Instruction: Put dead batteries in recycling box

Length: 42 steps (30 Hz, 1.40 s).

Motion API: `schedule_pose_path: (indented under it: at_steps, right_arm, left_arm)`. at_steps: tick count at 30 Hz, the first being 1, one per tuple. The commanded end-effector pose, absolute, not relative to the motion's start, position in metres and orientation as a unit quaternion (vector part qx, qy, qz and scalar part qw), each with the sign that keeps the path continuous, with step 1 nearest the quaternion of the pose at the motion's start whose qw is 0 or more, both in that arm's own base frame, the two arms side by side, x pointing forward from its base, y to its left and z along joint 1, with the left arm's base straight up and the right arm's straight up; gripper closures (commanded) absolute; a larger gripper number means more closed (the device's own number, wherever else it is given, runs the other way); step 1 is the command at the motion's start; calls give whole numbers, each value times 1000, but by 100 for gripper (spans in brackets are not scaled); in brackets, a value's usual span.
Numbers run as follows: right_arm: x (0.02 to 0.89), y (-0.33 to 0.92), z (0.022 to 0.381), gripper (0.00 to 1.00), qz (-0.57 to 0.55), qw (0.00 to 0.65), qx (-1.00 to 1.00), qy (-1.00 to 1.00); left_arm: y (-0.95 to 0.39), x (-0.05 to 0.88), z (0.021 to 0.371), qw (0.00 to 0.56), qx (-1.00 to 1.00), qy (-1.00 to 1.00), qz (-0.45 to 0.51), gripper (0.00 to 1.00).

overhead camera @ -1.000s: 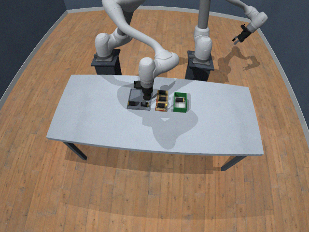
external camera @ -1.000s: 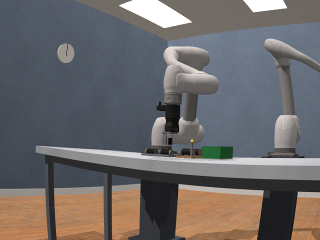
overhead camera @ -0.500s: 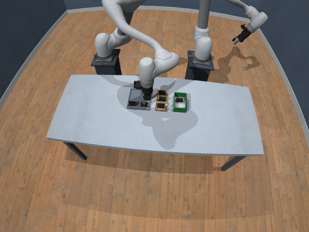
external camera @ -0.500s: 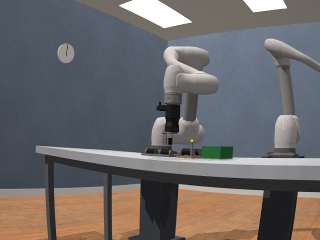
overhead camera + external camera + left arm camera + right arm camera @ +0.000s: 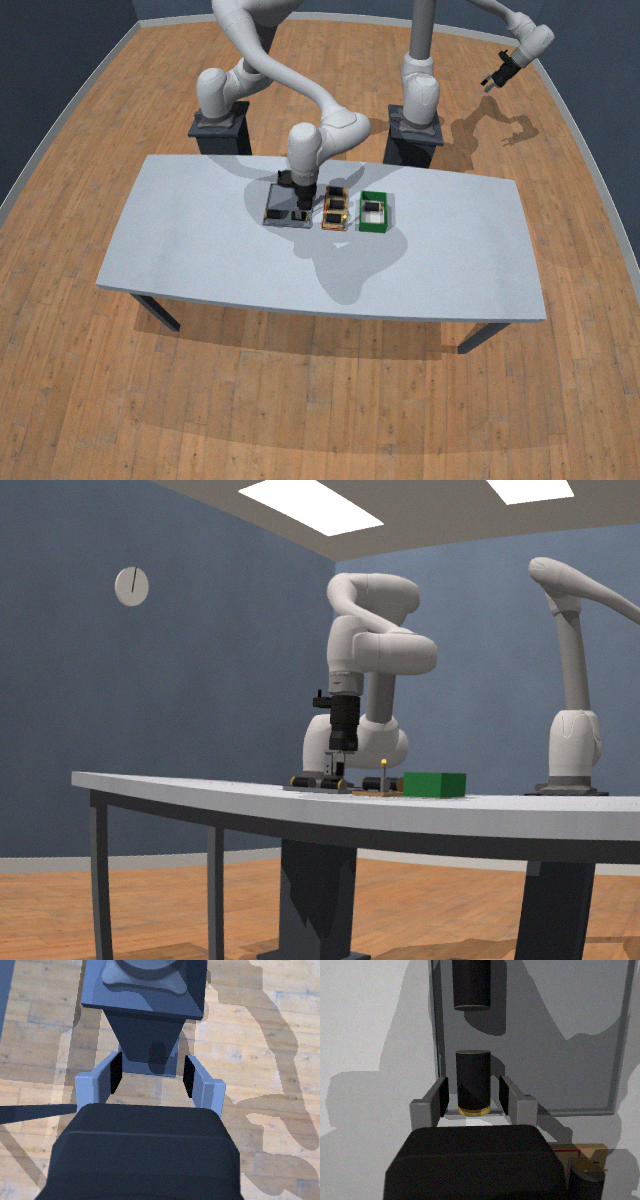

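At nine o'clock from the holder board point(image 5: 333, 226) point(image 5: 361, 793) point(image 5: 597, 1152), seen from above, lay the gray tray point(image 5: 281, 193) point(image 5: 292, 788) point(image 5: 545, 1060) with two batteries. The right gripper point(image 5: 300, 210) point(image 5: 336, 776) point(image 5: 474, 1088) stood open around the nearer battery point(image 5: 330, 783) point(image 5: 474, 1080), ungripped; the other battery point(image 5: 272, 213) point(image 5: 302, 781) point(image 5: 472, 985) lay at nine o'clock from it. Three batteries filled the board, its bulb point(image 5: 344, 217) point(image 5: 384, 762) bright yellow. At three o'clock, the upright green recycling box point(image 5: 373, 226) point(image 5: 434, 784) contained one battery point(image 5: 372, 206); the board stood between tray and box. Toward two o'clock, beyond the tabletop point(image 5: 206, 248) point(image 5: 310, 813), the left gripper point(image 5: 485, 85) point(image 5: 153, 1066) was open, above the floor.

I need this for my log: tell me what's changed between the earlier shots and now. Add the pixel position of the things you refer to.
The right gripper point(image 5: 301, 211) point(image 5: 334, 776) point(image 5: 474, 1088) has moved slightly downward, toward the nearer tray battery point(image 5: 329, 783) point(image 5: 473, 1080). Nothing has visibly been grasped or released. The left gripper point(image 5: 486, 85) point(image 5: 153, 1066), batteries and green recycling box point(image 5: 373, 227) point(image 5: 426, 784) look unmoved.
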State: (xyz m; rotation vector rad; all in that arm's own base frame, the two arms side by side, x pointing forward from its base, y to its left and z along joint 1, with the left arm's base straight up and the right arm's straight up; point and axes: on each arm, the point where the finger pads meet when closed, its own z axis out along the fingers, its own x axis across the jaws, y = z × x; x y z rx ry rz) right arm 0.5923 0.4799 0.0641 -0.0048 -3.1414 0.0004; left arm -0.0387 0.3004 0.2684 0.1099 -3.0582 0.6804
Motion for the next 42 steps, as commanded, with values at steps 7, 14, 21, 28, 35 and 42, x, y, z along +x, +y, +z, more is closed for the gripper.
schedule_pose_path:
  at_steps: [7,14,21,28,35,42]
  right_arm:
    - [593,481,47,10,-1,-1,-2,-1000]
    - [593,481,44,10,-1,-1,-2,-1000]
    - [593,481,37,10,-1,-1,-2,-1000]
    - [593,481,37,10,-1,-1,-2,-1000]
    - [593,481,37,43,-1,-1,-2,-1000]
    - [593,481,37,43,-1,-1,-2,-1000]
  left_arm:
    - [301,-39,269,4,35,-976,216,0]
    - [301,-39,269,4,35,-976,216,0]
    - [301,-39,269,4,35,-976,216,0]
    - [301,-39,269,4,35,-976,216,0]
    - [301,-39,269,4,35,-976,216,0]
    - [301,-39,269,4,35,-976,216,0]
